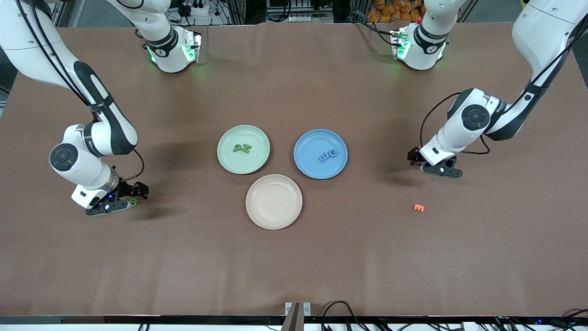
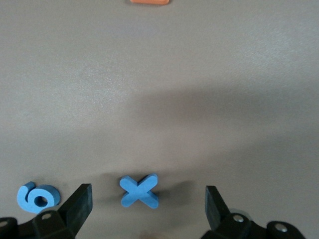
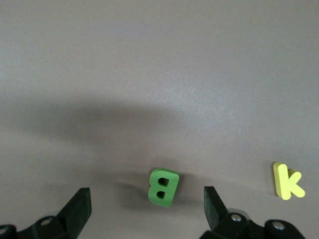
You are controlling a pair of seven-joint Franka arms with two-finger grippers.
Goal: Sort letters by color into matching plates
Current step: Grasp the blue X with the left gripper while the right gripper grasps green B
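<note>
**Over two letters, both grippers spread and ready**

Near the table's middle, the green plate carries two green letters and the blue plate two blue letters, so sorting looks half done. Toward the right arm's end, the right gripper hangs spread wide over a green B, framed between its fingers, probably for a pinch. Toward the left arm's end, the left gripper, equally spread, frames a blue X; a blue 6 lies beside it.
</note>
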